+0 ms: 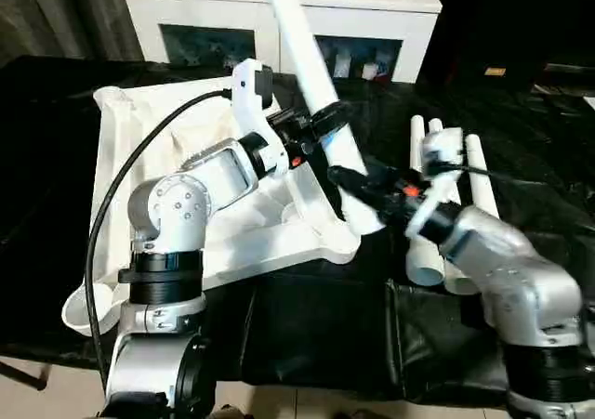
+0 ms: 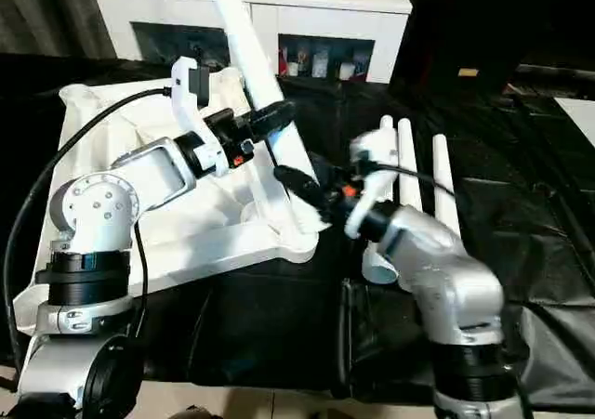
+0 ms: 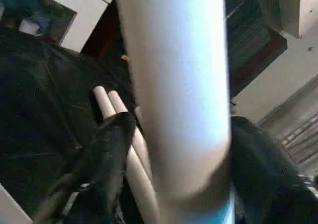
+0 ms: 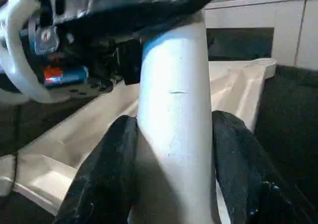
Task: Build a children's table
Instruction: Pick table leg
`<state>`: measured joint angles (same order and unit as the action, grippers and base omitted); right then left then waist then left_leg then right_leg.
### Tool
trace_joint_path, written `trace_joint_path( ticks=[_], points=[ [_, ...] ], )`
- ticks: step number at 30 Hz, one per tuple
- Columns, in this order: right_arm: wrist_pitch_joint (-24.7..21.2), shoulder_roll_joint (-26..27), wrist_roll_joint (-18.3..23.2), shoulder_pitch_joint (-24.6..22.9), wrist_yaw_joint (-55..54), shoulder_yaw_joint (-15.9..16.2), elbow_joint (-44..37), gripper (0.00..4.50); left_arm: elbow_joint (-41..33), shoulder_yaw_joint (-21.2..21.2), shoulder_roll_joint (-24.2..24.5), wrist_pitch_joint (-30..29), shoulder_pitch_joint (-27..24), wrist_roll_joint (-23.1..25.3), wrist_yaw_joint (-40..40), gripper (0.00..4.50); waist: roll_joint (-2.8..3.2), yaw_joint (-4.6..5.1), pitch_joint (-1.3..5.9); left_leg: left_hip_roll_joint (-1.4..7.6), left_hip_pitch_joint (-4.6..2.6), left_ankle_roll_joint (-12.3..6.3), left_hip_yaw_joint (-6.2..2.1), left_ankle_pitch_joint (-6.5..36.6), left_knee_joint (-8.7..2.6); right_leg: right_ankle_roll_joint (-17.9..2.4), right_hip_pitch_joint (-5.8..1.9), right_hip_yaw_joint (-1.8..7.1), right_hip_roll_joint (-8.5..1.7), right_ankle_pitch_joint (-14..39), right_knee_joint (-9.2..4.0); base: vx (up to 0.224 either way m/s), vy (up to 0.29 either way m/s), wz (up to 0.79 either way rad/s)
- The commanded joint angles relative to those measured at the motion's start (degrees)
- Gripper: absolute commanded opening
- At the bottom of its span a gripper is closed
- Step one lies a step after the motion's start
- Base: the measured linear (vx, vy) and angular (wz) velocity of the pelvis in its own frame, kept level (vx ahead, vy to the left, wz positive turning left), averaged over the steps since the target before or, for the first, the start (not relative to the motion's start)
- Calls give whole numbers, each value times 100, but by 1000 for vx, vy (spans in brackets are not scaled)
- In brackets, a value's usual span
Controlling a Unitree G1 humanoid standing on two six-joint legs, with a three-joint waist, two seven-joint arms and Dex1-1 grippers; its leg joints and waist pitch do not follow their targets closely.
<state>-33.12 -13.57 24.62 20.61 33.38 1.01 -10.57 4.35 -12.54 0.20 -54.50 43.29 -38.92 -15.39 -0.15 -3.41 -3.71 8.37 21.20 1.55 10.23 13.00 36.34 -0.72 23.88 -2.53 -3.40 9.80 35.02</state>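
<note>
The white table top lies upside down on the black cloth that covers the work surface, its ribbed underside facing up. One long tapered leg is held tilted in the air beside the corner socket nearest the robot's right side, leaning up and away toward the white cabinet with glass doors behind.

Both grippers are on that single leg. The left gripper is round it higher up, a black finger on either side of the tube; I cannot tell whether they are pressing it. The right gripper has it lower down, just above its lower end, its two fingers pressed against opposite sides of the tube.

Three more legs lie side by side on the cloth beyond the right forearm, apart from the table top. That makes four legs counted: one in the grippers, three loose.
</note>
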Motion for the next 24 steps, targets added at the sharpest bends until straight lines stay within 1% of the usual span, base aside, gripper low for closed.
trace_joint_path(
  ticks=[1,2,3,5,7,10,11,12,13,14,15,21,24],
  points=[
    [278,-3,-324,155,-111,270,-28,186,23,7,-77,54,119,-10,104,293,6,-11,396,420,-35,-198,-187,373,-470,-1357,-364,289,-505,939,-398,0,0,0],
    [369,-14,-479,163,-182,354,16,186,9,-1,-100,46,114,-15,125,283,5,-5,399,426,-31,-189,-188,387,-467,-1362,-361,290,-502,913,-389,0,0,0],
    [380,-13,-492,165,-189,361,23,186,8,-4,-102,44,114,-19,127,279,-3,-1,397,423,-31,-187,-185,399,-468,-1356,-362,290,-498,907,-393,0,0,0],
    [515,7,-646,199,-256,459,106,186,-10,-44,-136,16,116,-73,164,265,8,3,393,420,-38,-191,-190,455,-475,-1370,-365,288,-496,937,-392,0,0,0],
    [560,41,-708,226,-334,460,149,186,-11,-62,-141,18,120,-81,206,244,12,9,391,423,-40,-199,-189,480,-477,-1385,-360,293,-489,900,-390,0,0,0],
    [786,119,-971,328,-634,438,331,186,-1,-114,-140,-3,146,-111,290,232,15,7,400,422,-41,-203,-188,447,-471,-1433,-359,292,-496,796,-379,0,0,0],
    [865,119,-1035,348,-667,456,379,186,-3,-127,-142,-11,151,-107,310,211,13,12,398,417,-35,-202,-184,441,-471,-1439,-365,294,-489,753,-377,0,0,0],
    [904,122,-1056,358,-670,469,406,186,-4,-142,-149,-20,152,-121,312,205,17,7,404,421,-39,-206,-187,412,-469,-1452,-371,292,-495,695,-365,0,0,0],
    [928,122,-1069,361,-669,478,420,186,-7,-151,-155,-25,152,-132,312,202,20,7,404,421,-41,-223,-183,409,-466,-1467,-371,294,-494,654,-362,0,0,0],
    [990,135,-1099,374,-666,500,469,186,-14,-181,-170,-12,151,-128,337,202,-4,9,403,422,-42,-237,-181,417,-467,-1471,-370,292,-492,651,-364,0,0,0],
    [995,137,-1102,375,-666,502,473,186,-15,-183,-172,-11,151,-127,340,198,11,7,401,424,-42,-254,-186,424,-469,-1486,-374,293,-495,658,-360,0,0,0],
    [1088,148,-1124,350,-512,607,511,186,-55,-175,-145,27,148,-243,150,192,16,0,401,424,-42,-281,-184,428,-468,-1488,-375,293,-495,669,-358,0,0,0],
    [1158,115,-1133,317,-441,670,497,186,-59,-69,-46,139,118,-119,40,192,24,5,405,423,-46,-288,-184,407,-468,-1473,-373,294,-488,622,-352,0,0,0]
  ],
)
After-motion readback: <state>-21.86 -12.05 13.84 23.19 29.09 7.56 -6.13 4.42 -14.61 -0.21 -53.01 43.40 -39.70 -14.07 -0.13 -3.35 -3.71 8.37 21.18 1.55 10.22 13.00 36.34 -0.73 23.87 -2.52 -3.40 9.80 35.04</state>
